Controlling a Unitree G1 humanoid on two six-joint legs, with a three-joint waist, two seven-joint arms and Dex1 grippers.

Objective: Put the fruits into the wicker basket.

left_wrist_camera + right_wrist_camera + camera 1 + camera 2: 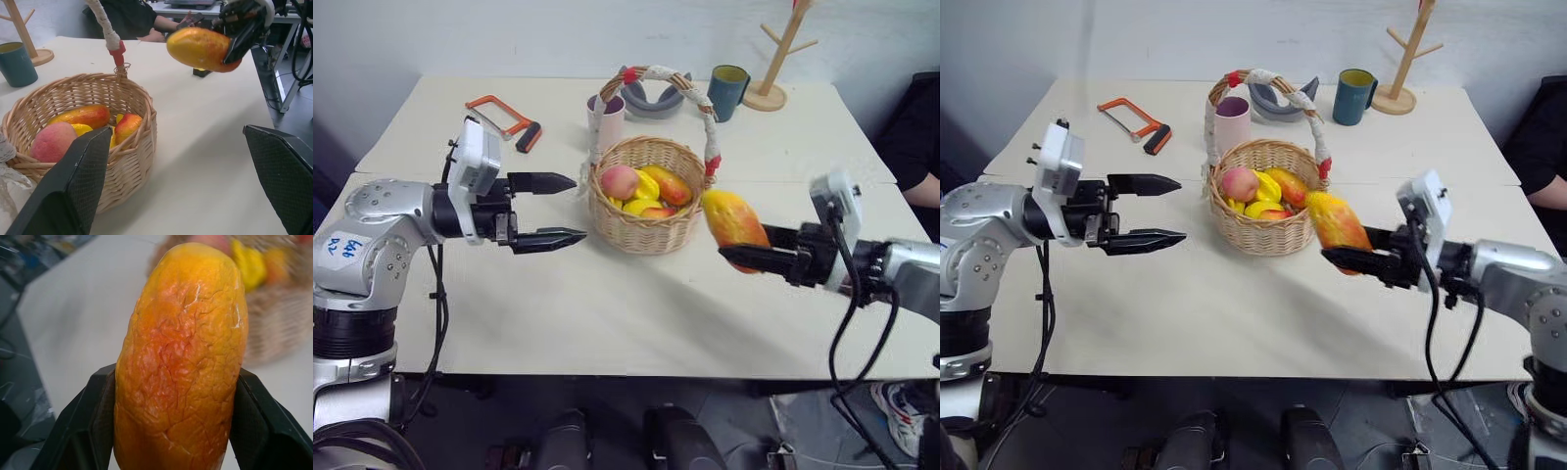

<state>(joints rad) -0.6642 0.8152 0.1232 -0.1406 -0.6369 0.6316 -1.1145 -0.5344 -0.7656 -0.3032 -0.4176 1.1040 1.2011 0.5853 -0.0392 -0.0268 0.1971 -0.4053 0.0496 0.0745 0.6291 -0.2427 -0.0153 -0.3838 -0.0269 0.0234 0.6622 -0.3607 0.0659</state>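
Nearest the camera, the right gripper holds the mango clamped between its two black fingers, raised above the counter just to the right of the wicker basket. From the right wrist, the mango stands upright between the fingers, its cracked orange skin blushing red in the middle. On the left side, the left gripper hovers level above the counter with its fingers spread wide and empty, pointing toward the basket and stopping just short of its left wall. Inside the basket lie the peach at the left, with several yellow and orange-red fruits beside it. The basket's arched handle, wrapped in white cloth with red ties, rises over them. Farther back on the counter stand a pink cup behind the handle's left side, a teal mug, a wooden mug tree at the far right, and an orange hacksaw at the far left.
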